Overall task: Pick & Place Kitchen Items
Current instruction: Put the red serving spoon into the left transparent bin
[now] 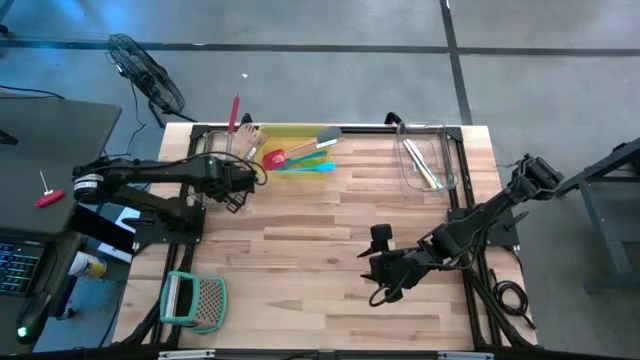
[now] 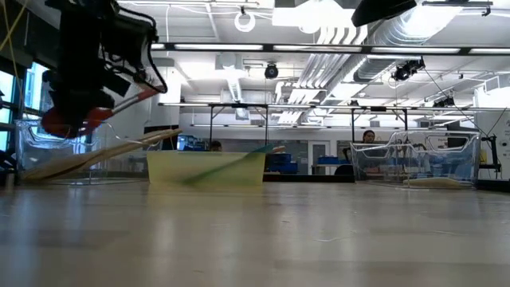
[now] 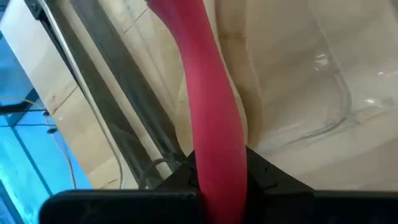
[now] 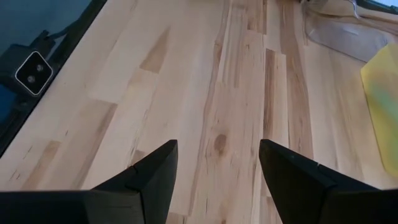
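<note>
My left gripper (image 1: 236, 182) is over the table's far left, shut on a red utensil (image 1: 235, 110). The utensil's handle (image 3: 208, 93) runs away from the fingers over a clear container (image 1: 212, 146) that holds pale wooden utensils (image 1: 250, 135). In the low view a wooden spoon (image 2: 103, 151) leans out of that container. Beside it a yellow bin holds red (image 1: 275, 158), green (image 1: 305, 155), blue (image 1: 312, 169) and grey (image 1: 328, 137) spatulas. My right gripper (image 4: 217, 168) is open over bare wood at the near right (image 1: 382, 285). My left gripper pinches the red utensil's shaft (image 3: 214, 158) between its two fingers, which lie across it. The utensil is lifted clear above the clear container. In the low view its red end (image 2: 72, 119) hangs below the gripper and the slim handle (image 2: 142, 94) slants upward.
A second clear container (image 1: 445, 128) with pale utensils stands at the far right. A green-framed mesh thing (image 1: 195, 300) lies at the near left corner. Black frame rails (image 1: 462, 200) edge the table. Bare wood (image 1: 300, 250) spans the middle. A fan (image 1: 145, 75) stands off the table.
</note>
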You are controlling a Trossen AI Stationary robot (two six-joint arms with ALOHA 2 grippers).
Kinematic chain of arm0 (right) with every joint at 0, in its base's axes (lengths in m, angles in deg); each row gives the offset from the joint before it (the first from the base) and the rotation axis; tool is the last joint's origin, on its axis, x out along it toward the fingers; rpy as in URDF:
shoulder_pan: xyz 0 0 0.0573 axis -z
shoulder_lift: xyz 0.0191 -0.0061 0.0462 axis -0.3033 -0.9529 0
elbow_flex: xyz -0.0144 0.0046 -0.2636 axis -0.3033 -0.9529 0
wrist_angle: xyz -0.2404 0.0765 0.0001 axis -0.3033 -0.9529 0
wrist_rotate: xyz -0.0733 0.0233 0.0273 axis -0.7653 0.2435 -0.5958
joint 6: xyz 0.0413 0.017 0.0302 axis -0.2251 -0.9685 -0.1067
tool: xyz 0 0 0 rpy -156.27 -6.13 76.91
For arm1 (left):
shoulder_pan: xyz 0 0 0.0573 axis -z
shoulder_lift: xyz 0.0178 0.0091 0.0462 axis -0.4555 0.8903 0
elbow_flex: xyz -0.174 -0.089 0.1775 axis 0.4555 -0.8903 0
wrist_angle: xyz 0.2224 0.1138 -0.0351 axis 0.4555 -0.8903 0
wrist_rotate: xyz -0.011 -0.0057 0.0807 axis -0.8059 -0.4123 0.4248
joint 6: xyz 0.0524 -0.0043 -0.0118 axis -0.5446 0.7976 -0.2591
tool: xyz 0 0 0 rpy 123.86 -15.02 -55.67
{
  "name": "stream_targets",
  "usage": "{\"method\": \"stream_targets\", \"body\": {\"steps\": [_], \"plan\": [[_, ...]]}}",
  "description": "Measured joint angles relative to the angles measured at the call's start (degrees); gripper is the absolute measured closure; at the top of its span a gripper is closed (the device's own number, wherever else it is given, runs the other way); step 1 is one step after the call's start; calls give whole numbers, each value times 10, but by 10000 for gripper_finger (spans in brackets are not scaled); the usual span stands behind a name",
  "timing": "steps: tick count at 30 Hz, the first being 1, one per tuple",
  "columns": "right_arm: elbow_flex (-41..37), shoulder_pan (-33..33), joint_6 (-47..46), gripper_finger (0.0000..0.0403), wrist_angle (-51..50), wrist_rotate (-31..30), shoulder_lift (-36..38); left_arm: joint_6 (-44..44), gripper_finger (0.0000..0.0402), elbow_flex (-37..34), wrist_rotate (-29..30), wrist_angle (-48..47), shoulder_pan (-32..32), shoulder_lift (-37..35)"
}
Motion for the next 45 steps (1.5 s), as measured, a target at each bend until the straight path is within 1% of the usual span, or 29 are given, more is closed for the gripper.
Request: {"method": "stream_targets", "body": {"steps": [3, 6, 14, 18, 23, 26, 31, 36, 41, 45], "plan": [[0, 0, 1, 184, 4, 0, 0, -9, 376, -12, -4, 6, -17, 0], [0, 0, 1, 184, 3, 0, 0, -21, 376, -28, -21, 6, -28, 0], [0, 0, 2, 184, 2, 1, 0, -34, 376, -62, -37, 20, -28, -1], [0, 0, 2, 184, 2, 2, 0, -36, 376, -62, -41, 33, -28, -1], [0, 0, 2, 184, 0, 5, 0, -33, 347, -62, -43, 41, -28, -1], [0, 0, 2, 184, -3, 5, 0, -32, 340, -63, -51, 41, -28, -1], [0, 0, 7, 184, -3, 5, 0, -38, 336, -61, -74, 41, -28, 0], [0, 3, 15, 184, -3, 5, 0, -38, 334, -42, -75, 38, -28, 1], [0, 15, 15, 184, -3, 30, 0, -38, 333, -21, -76, 39, -28, 1], [0, 22, 13, 184, -7, 38, 0, -47, 333, -15, -76, 39, -28, 1]]}}
